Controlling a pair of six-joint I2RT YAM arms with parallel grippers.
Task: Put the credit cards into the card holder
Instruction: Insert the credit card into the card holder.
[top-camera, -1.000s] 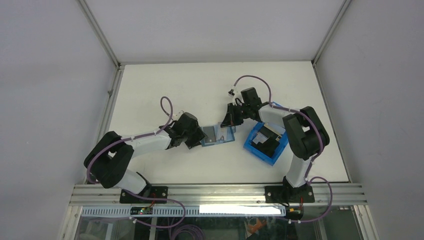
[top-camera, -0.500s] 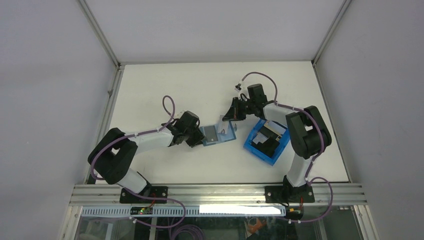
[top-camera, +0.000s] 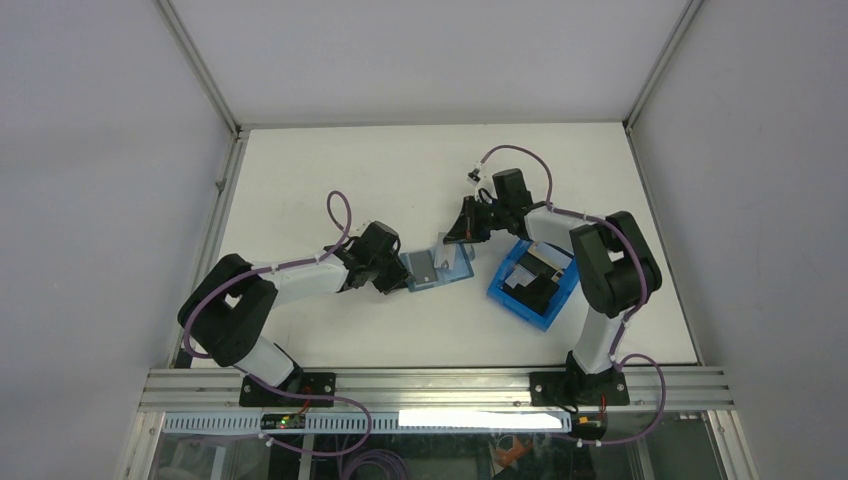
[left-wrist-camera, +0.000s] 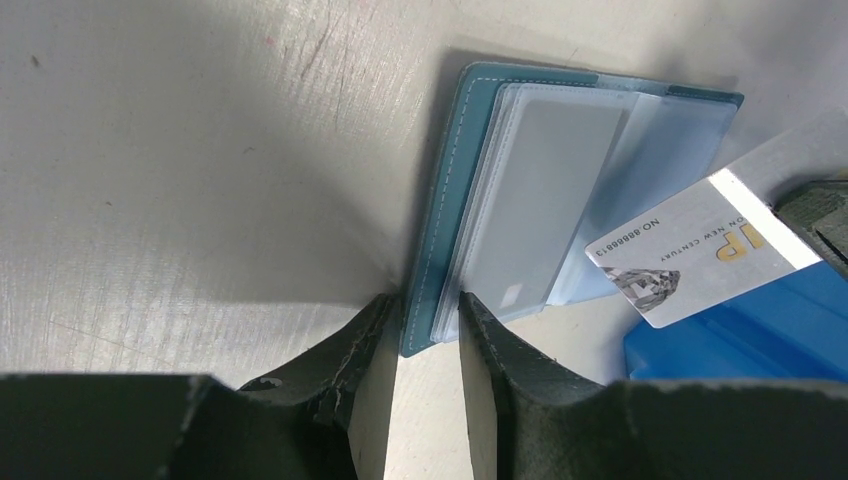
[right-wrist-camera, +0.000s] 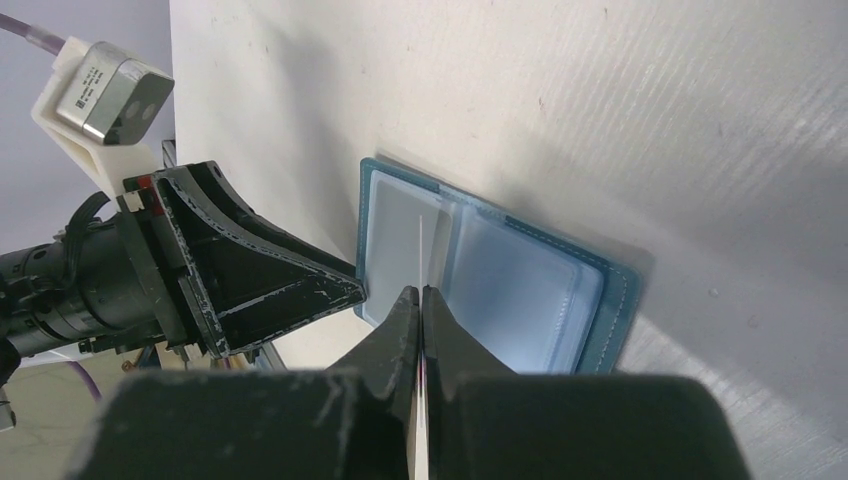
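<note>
On the left, the left gripper (left-wrist-camera: 428, 335) lies low on the white table (left-wrist-camera: 200, 180), its two dark fingers (left-wrist-camera: 365, 345) drawn narrow and set around the near left edge of the card holder (left-wrist-camera: 455, 200), not yet pinching it. The card holder lies open and flat near the middle of the table, teal cover underneath, clear pockets facing up, one of them showing a grey panel. Just above its right half hangs a pale card (left-wrist-camera: 690, 255) with gold lettering and a printed number, tilted so its lower corner dips over the pockets; whether it touches them I cannot tell. The right gripper (right-wrist-camera: 421, 300) is clamped tight on that card's far end, the card running edge-on between its fingers. Further right, just beside the holder, sits the bright blue bin (top-camera: 501, 272) with more cards (top-camera: 545, 268) inside, dark and pale.
</note>
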